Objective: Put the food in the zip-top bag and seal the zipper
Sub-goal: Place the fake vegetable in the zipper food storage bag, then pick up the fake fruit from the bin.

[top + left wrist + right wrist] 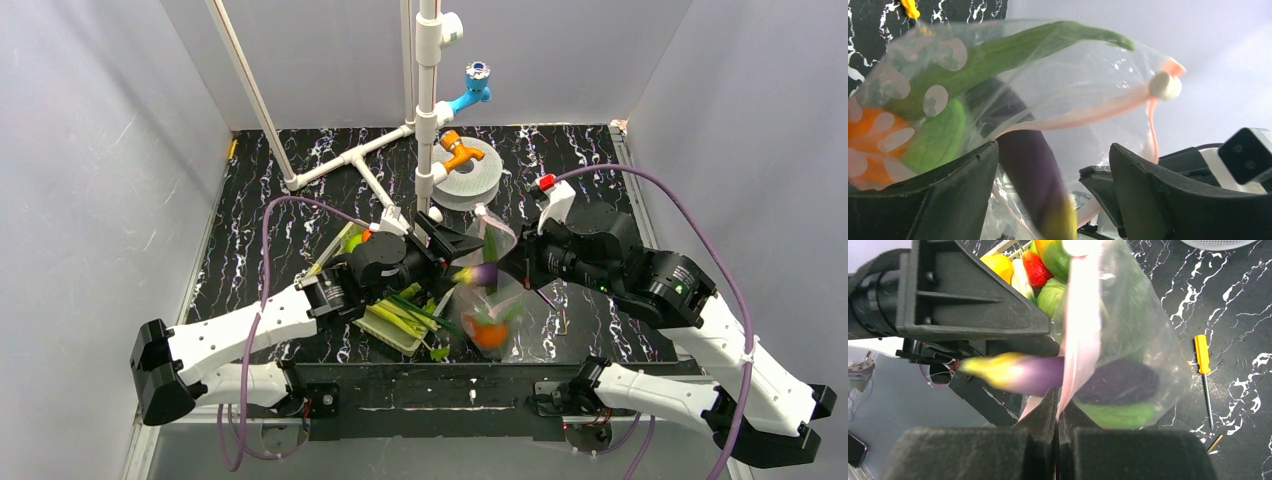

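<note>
The zip-top bag point(1143, 330) is held up at the near middle of the table point(600, 170), its pink zipper point(1080, 335) pinched tight in the closed right gripper point(1058, 407). A blurred purple eggplant point(1033, 374) is seen halfway through the mouth, inside the wide-open left gripper point(1053, 150). A yellow-handled screwdriver point(1202, 354) is lying just beside.

A black desk point(590, 145) veined with white lay beneath the jaws; plain pale grey walls point(100, 150) rose beyond them.
</note>
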Robot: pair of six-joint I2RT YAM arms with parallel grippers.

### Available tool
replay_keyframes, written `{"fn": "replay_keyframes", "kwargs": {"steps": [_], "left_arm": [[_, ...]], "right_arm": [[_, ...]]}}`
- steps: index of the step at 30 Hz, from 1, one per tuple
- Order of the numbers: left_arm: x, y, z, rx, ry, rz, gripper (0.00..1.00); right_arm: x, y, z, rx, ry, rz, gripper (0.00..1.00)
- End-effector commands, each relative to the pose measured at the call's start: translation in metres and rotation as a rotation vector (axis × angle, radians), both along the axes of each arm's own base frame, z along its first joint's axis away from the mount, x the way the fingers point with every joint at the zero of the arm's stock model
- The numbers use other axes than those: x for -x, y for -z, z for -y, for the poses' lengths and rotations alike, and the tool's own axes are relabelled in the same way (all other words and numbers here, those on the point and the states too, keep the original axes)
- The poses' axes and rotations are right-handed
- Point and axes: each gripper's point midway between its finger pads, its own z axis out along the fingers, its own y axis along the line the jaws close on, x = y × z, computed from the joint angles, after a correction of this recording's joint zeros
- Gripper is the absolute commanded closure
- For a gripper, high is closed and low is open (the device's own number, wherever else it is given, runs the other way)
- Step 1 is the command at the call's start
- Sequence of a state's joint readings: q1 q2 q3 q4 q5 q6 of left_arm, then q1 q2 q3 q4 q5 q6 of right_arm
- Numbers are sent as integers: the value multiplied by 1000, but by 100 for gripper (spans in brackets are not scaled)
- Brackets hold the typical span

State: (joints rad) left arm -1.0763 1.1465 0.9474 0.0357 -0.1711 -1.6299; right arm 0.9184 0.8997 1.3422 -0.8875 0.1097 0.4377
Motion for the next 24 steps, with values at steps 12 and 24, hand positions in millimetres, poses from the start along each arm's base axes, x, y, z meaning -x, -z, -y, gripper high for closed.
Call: {"fn": "replay_keyframes", "kwargs": {"steps": [12,24], "left_arm": [[28,-60,-13,-18,184,331,26],[42,-48,-11,-315,400,460,30]], "right_arm": [[-7,-20,18,6,87,55,99],[-11,-20,17,5,93,70,99]]}}
